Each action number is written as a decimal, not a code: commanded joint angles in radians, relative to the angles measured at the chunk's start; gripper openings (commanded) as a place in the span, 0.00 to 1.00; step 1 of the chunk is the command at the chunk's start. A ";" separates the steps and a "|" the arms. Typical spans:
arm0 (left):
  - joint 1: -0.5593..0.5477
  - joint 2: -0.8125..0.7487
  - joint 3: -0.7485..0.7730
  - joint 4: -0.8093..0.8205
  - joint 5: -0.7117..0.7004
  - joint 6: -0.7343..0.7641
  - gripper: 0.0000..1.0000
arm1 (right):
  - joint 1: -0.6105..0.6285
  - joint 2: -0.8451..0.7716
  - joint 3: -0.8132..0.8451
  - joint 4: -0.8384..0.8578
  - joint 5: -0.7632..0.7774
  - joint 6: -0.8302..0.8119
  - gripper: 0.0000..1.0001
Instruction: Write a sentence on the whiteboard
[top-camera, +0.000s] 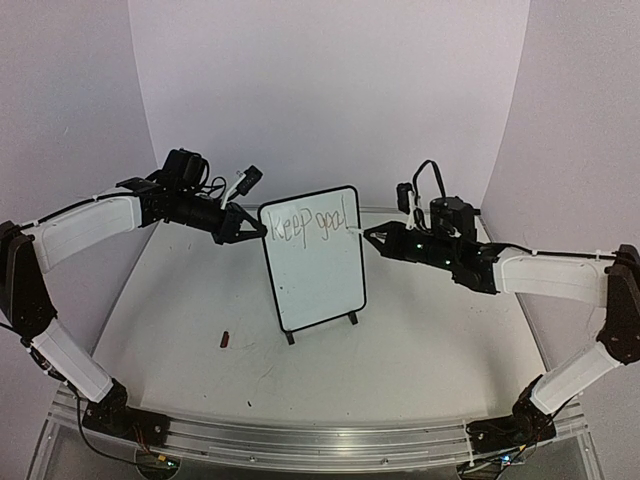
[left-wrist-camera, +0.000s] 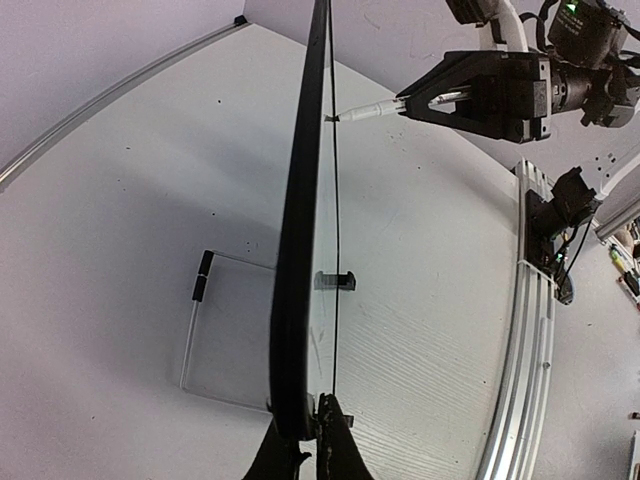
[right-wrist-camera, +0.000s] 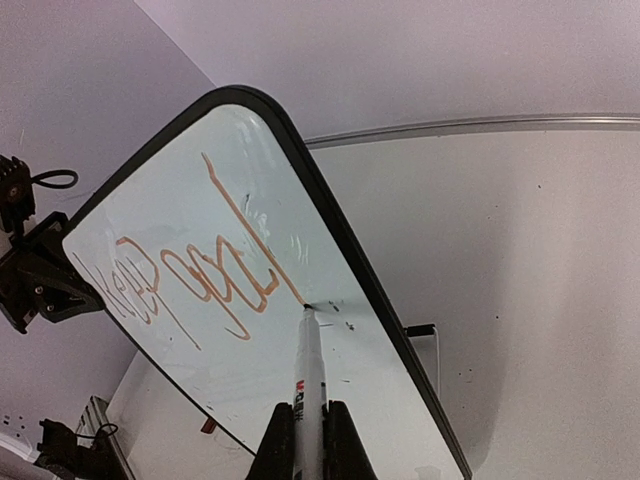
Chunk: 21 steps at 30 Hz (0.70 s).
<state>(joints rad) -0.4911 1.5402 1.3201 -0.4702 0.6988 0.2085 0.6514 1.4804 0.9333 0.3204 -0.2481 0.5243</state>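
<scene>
Now, marker (right-wrist-camera: 311, 365) tip down on the whiteboard (top-camera: 318, 275).
Whiteboard stands upright at mid-desk (top-camera: 420, 370); left hand (top-camera: 258, 232) pinches its upper left edge, right hand (top-camera: 368, 235) is clamped on the marker, tip touching the top right, where the sentence (top-camera: 305, 224) reads "Keep goal".

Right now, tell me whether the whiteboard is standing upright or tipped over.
Upright: the whiteboard stands on its two black feet on the table, its left edge pinched in the left claw.
</scene>
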 joint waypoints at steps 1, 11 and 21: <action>-0.020 0.028 0.002 -0.076 -0.042 0.070 0.00 | -0.005 -0.042 0.001 0.000 0.082 -0.005 0.00; -0.021 0.024 0.001 -0.078 -0.047 0.071 0.00 | -0.006 -0.099 0.052 -0.009 0.071 -0.026 0.00; -0.021 0.025 0.001 -0.078 -0.045 0.071 0.00 | -0.005 -0.065 0.076 0.005 0.101 -0.037 0.00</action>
<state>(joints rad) -0.4969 1.5402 1.3201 -0.4686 0.7040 0.2146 0.6502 1.4097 0.9569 0.2972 -0.1750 0.5023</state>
